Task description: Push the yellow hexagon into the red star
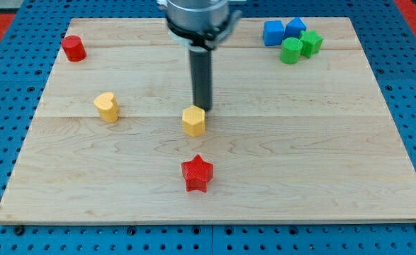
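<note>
My tip (203, 108) seemingly touching the yellow hexagon (193, 121) from the view's top, red star (197, 173) just below it on the counter (321, 156), no hand fitted.

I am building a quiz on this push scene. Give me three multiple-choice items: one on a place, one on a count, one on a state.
1. Where is my tip relative to the yellow hexagon?
A. at its upper right edge
B. below it
C. far to its left

2. How many red blocks are on the board?
A. one
B. two
C. three

3. Are the yellow hexagon and red star touching?
A. touching
B. apart
C. stacked

Answers: 1 A, the rod ends at the hexagon's top side. 2 B, the red star and a red cylinder. 3 B, bare wood shows between them.
</note>
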### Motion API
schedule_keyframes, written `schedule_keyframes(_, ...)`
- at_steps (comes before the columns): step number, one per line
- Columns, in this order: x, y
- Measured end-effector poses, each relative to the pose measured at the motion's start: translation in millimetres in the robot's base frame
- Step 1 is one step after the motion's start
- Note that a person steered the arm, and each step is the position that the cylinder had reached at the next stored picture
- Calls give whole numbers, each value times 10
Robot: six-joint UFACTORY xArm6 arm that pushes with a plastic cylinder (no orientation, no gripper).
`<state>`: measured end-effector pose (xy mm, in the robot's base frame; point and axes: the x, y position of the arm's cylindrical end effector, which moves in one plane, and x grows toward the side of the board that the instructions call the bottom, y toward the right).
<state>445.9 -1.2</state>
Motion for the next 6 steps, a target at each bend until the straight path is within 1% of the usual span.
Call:
schedule_keyframes(1, 333, 7)
schedule_keyframes(2, 141, -81)
schedule_keyframes(3, 16, -287)
schedule_keyframes(4, 306, -352)
schedule_keyframes(5, 420, -180)
schedule_keyframes(6, -64, -413)
